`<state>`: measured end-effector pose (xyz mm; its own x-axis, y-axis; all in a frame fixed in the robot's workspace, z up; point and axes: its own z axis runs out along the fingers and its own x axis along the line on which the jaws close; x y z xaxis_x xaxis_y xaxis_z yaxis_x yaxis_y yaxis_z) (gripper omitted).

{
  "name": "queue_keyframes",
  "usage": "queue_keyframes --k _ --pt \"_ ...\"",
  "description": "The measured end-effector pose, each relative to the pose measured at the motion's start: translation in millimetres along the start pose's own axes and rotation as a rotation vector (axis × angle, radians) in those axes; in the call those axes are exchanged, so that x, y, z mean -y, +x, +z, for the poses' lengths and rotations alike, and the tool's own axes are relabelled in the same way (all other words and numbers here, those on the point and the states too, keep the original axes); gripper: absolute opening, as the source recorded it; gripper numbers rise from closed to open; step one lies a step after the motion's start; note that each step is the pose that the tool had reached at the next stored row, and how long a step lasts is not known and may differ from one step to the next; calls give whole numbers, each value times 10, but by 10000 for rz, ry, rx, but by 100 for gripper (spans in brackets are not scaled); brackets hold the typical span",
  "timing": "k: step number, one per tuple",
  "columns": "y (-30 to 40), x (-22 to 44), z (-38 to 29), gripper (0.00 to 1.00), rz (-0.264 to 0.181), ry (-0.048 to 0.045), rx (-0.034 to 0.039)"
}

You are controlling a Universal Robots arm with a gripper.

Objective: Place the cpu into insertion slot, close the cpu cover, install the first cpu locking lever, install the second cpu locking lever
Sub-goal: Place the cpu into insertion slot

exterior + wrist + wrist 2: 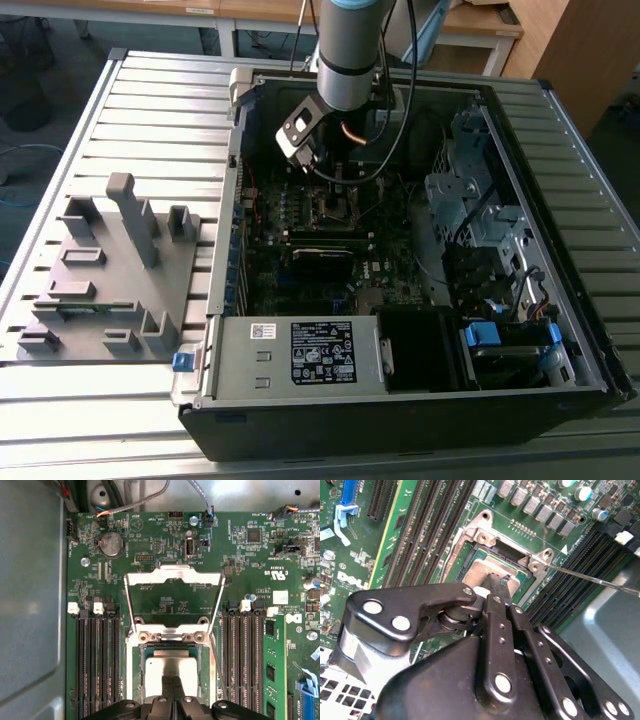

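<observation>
I am looking at the small square black insertion slot with its silvery metal rim on the green motherboard, and everything here is arranging itself around that slot. The small flat square cpu with the dull silver-grey top is lying inside the slot, square to its rim and looking level, so I am judging it as seated rather than carried.

The black gripper is hanging directly over the slot. Its fingers are drawn together with nothing between them, their tips at the cpu's top face. I cannot tell whether they are pressing on it or hovering just above.

The thin square silvery cpu cover with the large cut-out is standing swung open from its hinge on the slot's edge, on the side away from the gripper. That is leaving the slot open from above, which is why the fingers are reaching the chip freely.

A thin silvery wire lever is running out from one corner of the slot, not clamping anything. Long black memory slots are flanking the slot on both sides
</observation>
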<state>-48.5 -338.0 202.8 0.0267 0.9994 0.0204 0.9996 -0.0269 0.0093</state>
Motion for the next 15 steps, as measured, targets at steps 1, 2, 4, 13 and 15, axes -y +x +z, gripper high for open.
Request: queue_keyframes --k 1,2,4,13,15 --pt "0 -3 3 10 72 -2 1" --pt "0 -5 3 10 137 -1 3" --pt "0 -6 2 10 161 -1 5" --pt "0 -16 27 10 304 -5 5" --pt "-1 -16 27 10 303 -4 7"
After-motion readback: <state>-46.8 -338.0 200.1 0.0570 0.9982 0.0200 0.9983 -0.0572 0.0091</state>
